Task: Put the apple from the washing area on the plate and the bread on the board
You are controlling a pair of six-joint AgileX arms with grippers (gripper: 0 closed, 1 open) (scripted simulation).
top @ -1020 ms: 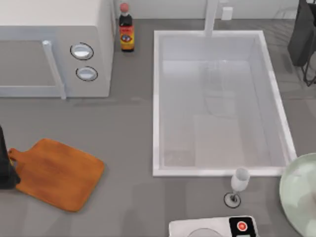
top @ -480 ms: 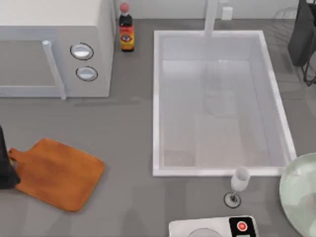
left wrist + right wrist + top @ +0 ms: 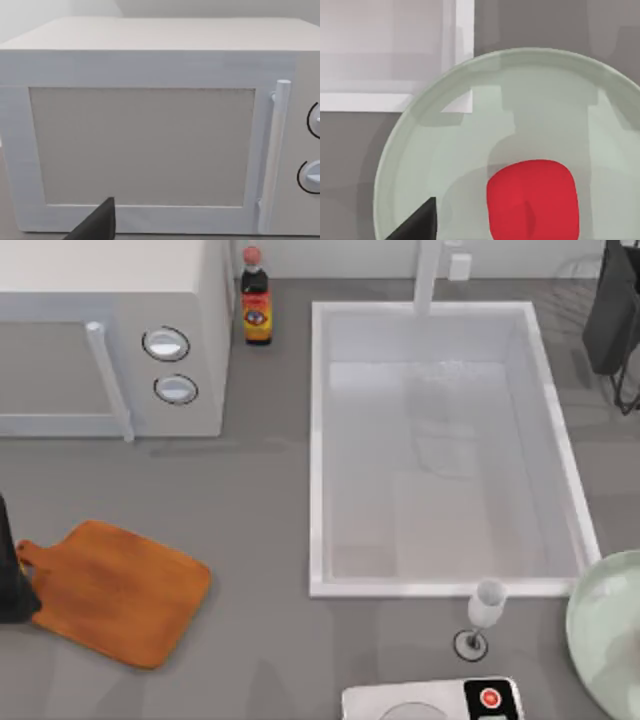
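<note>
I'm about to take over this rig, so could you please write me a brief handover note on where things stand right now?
Left arm: parked at the table's left edge beside the board, its wrist camera facing the microwave.
Right arm: above the plate at the table's right edge.
Apple: on the plate, by the right wrist view. That part looks done.
Sink: the basin holds nothing.
Board: bare; no bread on it.
Left to do: find the bread and put it on the board.
</note>
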